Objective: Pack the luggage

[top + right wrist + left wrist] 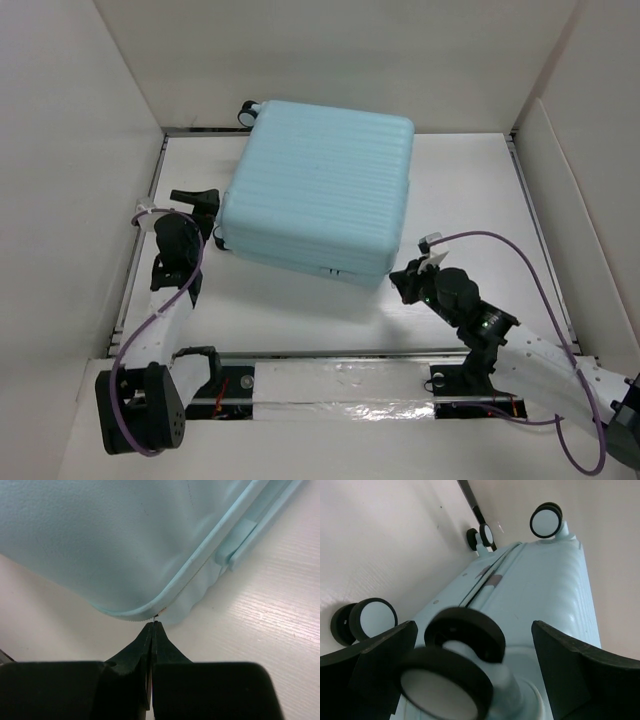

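The luggage (320, 185), a pale aqua ribbed hard-shell suitcase, lies flat and closed on the white table, slightly turned. My left gripper (207, 215) is open at its near-left corner, and its fingers (375, 655) straddle a black-and-white caster wheel (455, 665) without gripping it. The suitcase's wheel end (540, 595) fills the left wrist view, with other casters (547, 521) showing. My right gripper (400, 278) is shut at the suitcase's near-right corner (125, 540). Its tips (153, 625) pinch a thin zipper pull at the zipper seam.
White walls (90, 120) enclose the table on the left, back and right. The suitcase's far-left caster (247, 112) sits against the back wall. A taped strip (350, 385) runs along the near edge between the arm bases.
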